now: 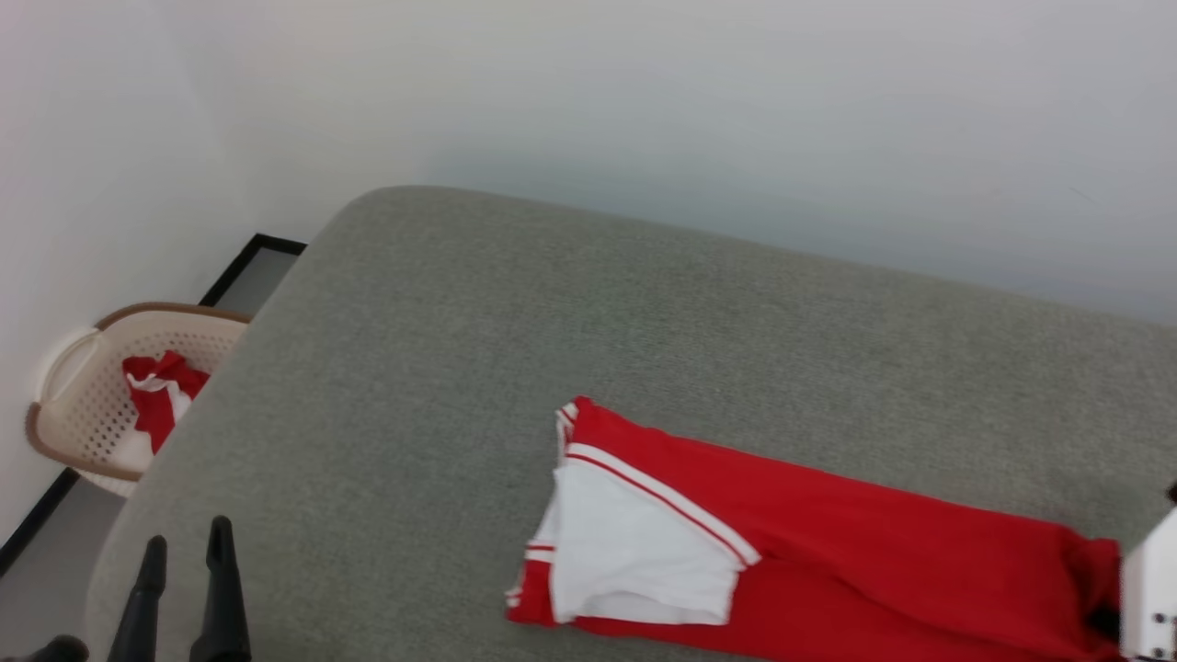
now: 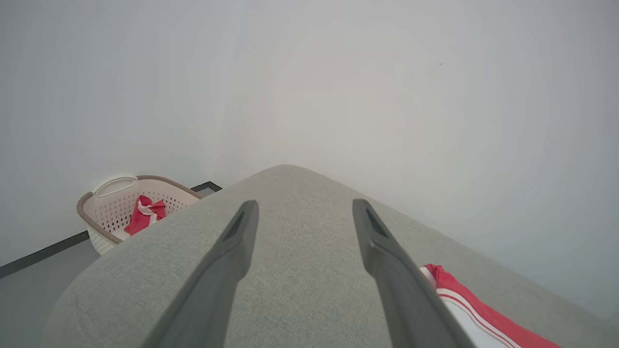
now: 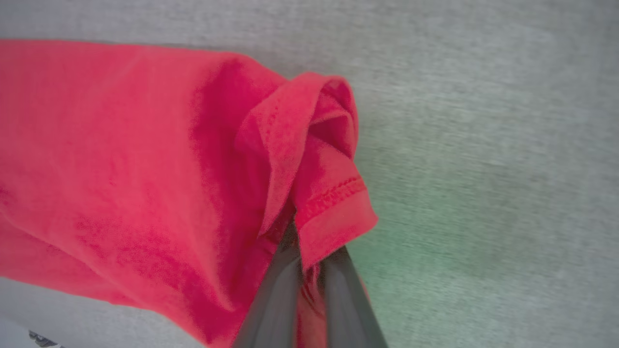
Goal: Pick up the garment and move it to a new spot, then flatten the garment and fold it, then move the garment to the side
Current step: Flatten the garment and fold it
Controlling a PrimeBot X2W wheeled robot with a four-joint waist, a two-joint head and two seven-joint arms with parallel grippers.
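The garment, bright red with a white sleeve folded on top at its left end, lies as a long band on the grey padded surface. My right gripper is shut on the garment's red hem at its right end, and the cloth bunches up over the fingertips. Its pale wrist shows at the head view's right edge. My left gripper stands open over the bare lower-left corner of the surface, well left of the garment. Nothing is between its fingers.
A cream perforated basket with a red-and-white cloth inside stands on the floor beyond the surface's left edge, against the white wall. The surface's rounded left edge drops to a grey floor. A plain wall runs behind.
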